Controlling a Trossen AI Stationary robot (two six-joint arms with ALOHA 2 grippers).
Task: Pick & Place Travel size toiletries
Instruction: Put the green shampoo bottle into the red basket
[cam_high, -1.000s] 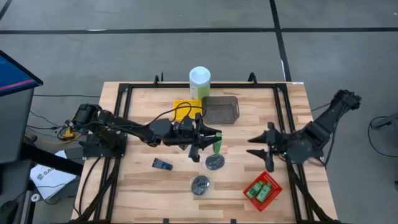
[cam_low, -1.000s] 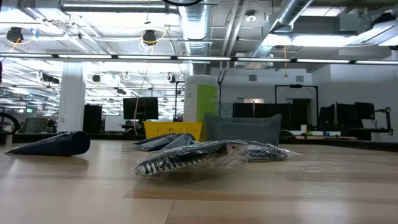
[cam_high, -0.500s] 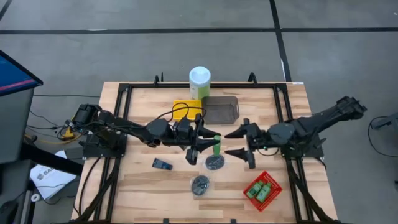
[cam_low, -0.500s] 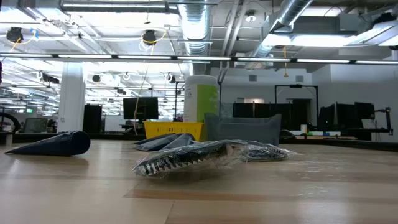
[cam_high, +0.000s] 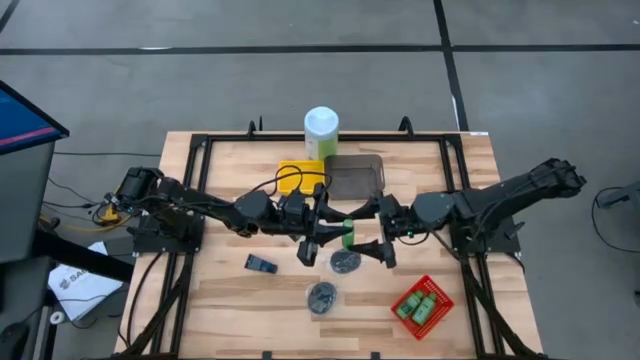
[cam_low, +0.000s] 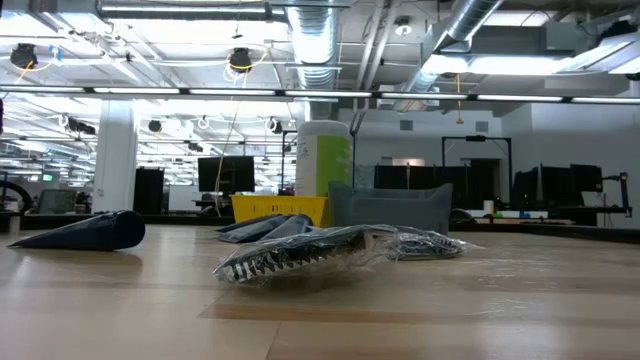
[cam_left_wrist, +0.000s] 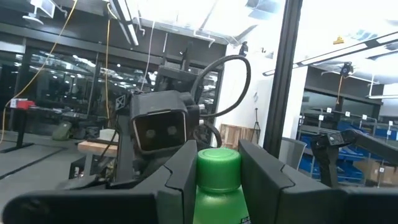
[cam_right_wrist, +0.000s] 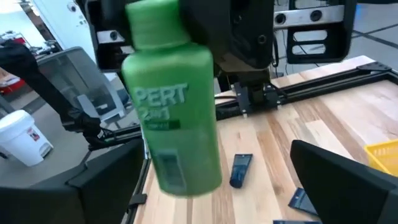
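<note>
Only readable text: "PERT 2in1" in white on the green bottle (cam_right_wrist: 174, 106), right in front of the right hand (cam_right_wrist: 236, 180). Smaller print below it is illegible. No other labels legible.

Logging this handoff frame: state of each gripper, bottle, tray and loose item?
Left gripper: shut on the bright green bottle, held off the table.
Right gripper: open, fingers either side of that bottle.
Red tray: holds two green bottles.
Grey tray: contents unclear.
Dark round discs: flat on the table.
Dark blue flat tube: flat on the table.
</note>
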